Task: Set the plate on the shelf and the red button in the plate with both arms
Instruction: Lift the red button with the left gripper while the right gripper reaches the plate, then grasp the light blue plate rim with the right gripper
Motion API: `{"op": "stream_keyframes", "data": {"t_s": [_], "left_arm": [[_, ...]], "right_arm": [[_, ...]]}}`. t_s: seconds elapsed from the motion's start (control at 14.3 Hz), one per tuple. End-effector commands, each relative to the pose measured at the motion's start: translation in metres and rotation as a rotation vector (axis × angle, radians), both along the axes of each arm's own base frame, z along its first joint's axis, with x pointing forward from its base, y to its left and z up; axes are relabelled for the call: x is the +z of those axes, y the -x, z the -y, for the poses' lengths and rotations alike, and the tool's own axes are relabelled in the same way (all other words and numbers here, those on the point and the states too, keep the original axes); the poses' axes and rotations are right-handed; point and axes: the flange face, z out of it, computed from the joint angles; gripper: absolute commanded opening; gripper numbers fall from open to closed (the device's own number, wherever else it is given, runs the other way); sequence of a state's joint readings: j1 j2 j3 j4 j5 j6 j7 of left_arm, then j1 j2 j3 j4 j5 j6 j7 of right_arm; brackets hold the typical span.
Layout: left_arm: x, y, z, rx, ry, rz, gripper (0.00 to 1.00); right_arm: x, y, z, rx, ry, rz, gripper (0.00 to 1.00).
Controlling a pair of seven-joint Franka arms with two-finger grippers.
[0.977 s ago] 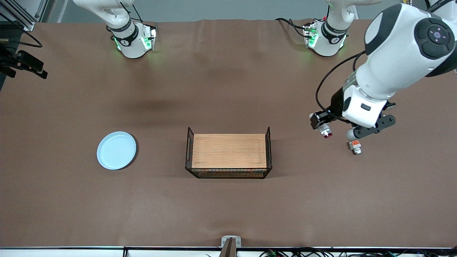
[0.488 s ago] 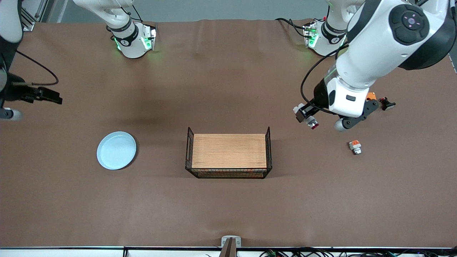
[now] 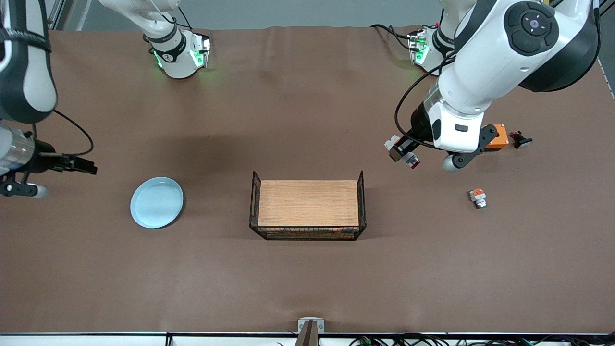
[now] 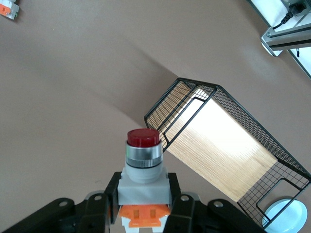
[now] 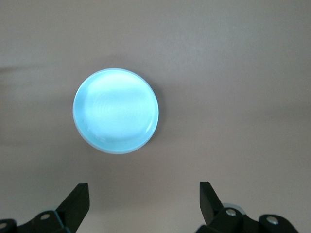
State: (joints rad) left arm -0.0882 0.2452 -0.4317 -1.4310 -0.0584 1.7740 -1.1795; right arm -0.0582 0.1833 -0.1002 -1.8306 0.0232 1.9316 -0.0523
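Observation:
The pale blue plate lies flat on the table toward the right arm's end; it also shows in the right wrist view. My right gripper is open and empty over the bare table beside the plate. My left gripper is shut on the red button and holds it in the air over bare table next to the wooden tray. In the left wrist view the fingers clamp the button's white body, with the dark red cap pointing away toward the tray.
The tray has black wire ends. A similar white-orange part with a silvery end lies toward the left arm's end. An orange box and a small black part lie partly under the left arm.
My left gripper has carried the red button from near the white-orange part toward the tray. My right arm has come into view and moved toward the plate.

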Motion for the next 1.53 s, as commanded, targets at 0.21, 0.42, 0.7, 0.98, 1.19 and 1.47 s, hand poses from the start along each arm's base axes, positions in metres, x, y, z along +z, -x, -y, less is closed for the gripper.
{"op": "stream_keyframes", "data": {"t_s": [0.21,0.42,0.7,0.98,1.19,1.47], "left_arm": [[0.003,0.001,0.002,0.013,-0.007,0.007,0.31],[0.002,0.001,0.002,0.011,-0.007,0.005,0.31],[0.001,0.000,0.002,0.011,-0.007,0.004,0.31],[0.001,0.000,0.003,0.012,-0.005,0.008,0.31],[0.001,0.000,0.003,0.012,-0.005,0.008,0.31],[-0.001,-0.001,0.003,0.011,-0.006,0.004,0.31]], "right_arm": [[-0.111,0.016,0.000,-0.052,-0.033,0.105,1.00],[-0.154,0.010,-0.003,-0.061,-0.031,0.105,1.00],[-0.194,0.006,-0.001,-0.037,-0.027,0.105,1.00],[-0.221,0.005,0.004,-0.006,-0.048,0.094,1.00],[-0.237,0.003,0.012,0.031,-0.051,0.080,1.00],[-0.243,0.002,0.013,0.027,-0.052,0.072,0.95]]}}
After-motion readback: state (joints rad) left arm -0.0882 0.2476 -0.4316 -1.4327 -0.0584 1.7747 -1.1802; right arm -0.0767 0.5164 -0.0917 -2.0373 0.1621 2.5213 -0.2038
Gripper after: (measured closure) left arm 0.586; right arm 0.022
